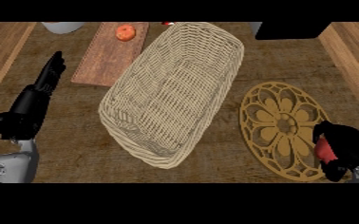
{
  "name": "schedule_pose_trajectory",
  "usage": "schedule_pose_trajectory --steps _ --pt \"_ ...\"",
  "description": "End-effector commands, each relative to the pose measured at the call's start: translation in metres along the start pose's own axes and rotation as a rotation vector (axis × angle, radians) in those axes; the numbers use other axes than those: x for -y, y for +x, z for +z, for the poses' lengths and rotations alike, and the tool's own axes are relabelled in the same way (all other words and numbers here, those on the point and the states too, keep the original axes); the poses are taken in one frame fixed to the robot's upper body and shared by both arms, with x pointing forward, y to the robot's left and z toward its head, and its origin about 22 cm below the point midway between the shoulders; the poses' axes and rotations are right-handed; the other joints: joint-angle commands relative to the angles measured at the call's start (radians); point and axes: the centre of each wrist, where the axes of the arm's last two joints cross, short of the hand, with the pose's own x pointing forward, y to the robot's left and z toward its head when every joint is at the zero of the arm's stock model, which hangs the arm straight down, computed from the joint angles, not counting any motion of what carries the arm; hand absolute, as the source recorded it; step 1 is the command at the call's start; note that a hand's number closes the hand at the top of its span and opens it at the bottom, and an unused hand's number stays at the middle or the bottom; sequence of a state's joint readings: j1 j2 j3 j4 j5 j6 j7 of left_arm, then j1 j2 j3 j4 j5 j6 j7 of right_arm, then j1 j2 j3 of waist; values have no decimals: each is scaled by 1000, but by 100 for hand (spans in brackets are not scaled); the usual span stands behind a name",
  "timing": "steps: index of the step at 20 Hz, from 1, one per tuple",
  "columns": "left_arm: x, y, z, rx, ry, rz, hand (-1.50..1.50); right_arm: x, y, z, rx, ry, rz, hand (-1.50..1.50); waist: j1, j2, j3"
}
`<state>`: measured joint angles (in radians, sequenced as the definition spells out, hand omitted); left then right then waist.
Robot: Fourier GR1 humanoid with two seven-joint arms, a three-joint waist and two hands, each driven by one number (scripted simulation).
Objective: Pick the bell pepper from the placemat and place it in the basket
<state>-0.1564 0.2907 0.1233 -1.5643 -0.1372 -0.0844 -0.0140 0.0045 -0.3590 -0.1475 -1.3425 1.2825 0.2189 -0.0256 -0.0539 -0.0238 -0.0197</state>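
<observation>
R black hand (pixel 338 148) is at the lower-right edge of the view, fingers curled round the red bell pepper (pixel 323 149); only a small red patch shows between palm and fingers. Pepper sits over the right rim of the round tan openwork placemat (pixel 280 129) w/ the flower pattern. Can't tell whether it's touching the mat or lifted off it. Pepper's long axis and stem direction: can't tell, too much is hidden by the hand. Big oval pale wicker basket (pixel 175 92) is centre of the counter, long axis running from upper right to lower left, just left of the placemat, nothing visible inside it. L black hand (pixel 43 86) is at the left edge, fingers straight and pointing up-frame, holding nothing, well apart from the basket. Rear left: brown wooden cutting board (pixel 108 57) w/ a small orange-red round fruit (pixel 126 32) on its far end. Pale grey-white bowl (pixel 63 26) is partly cut off at top left. Dark wood counter (pixel 231 166) is under all of it.
</observation>
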Motion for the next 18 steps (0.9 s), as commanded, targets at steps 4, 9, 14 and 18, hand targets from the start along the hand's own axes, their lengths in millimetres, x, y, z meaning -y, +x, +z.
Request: schedule_pose_trajectory --steps 4,9,14,18 --pt "0 4 -5 -9 -21 4 0 8 41 37 -338 -238 -261 150 8 14 17" --pt "4 3 5 -6 -26 8 0 72 60 60 -213 -618 -518 150 23 7 18" --pt "-1 8 -6 18 -16 -9 0 132 102 99 39 -769 -776 150 33 11 18" --pt "15 6 -12 18 -42 -1 0 169 121 152 93 -840 -735 150 40 17 17"
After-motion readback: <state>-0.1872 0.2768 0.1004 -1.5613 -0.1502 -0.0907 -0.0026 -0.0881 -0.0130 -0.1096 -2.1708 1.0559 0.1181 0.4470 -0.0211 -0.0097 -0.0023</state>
